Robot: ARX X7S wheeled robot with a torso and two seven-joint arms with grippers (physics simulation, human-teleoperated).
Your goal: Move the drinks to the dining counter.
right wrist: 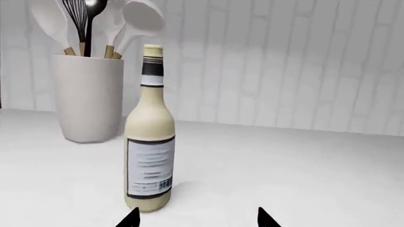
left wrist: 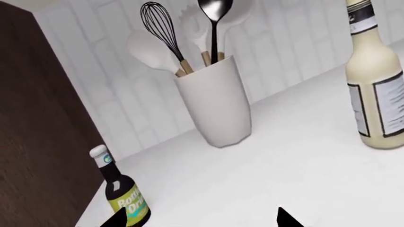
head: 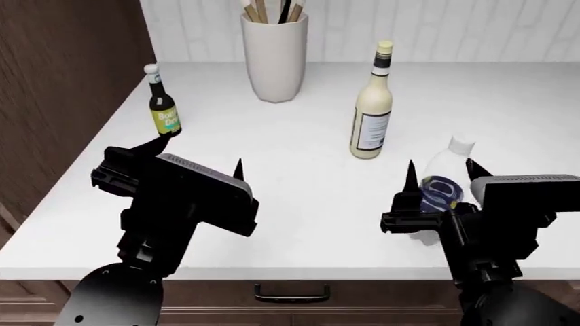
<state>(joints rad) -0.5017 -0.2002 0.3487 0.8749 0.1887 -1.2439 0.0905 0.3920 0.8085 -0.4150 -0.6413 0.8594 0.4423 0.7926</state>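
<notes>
Three drinks stand on a white countertop [head: 299, 183]. The small dark bottle [head: 162, 109] with a yellow-green label is at the far left; in the left wrist view this dark bottle [left wrist: 125, 196] is just beyond one fingertip. My left gripper [head: 201, 153] [left wrist: 200, 220] is open and holds nothing. The tall cream bottle [head: 371, 109] [right wrist: 150, 142] stands mid-counter, ahead of my right gripper [head: 441, 164] [right wrist: 197, 219], which is open. The clear bottle [head: 442, 183] with a blue label shows between the right fingers in the head view but not in the right wrist view. The dining counter is out of view.
A pale utensil holder [head: 274, 54] [left wrist: 215, 101] [right wrist: 88, 97] with a whisk and spoons stands at the back by the white tiled wall. A dark brown wood panel [head: 64, 81] borders the counter's left side. A black drawer handle [head: 290, 293] is under the front edge.
</notes>
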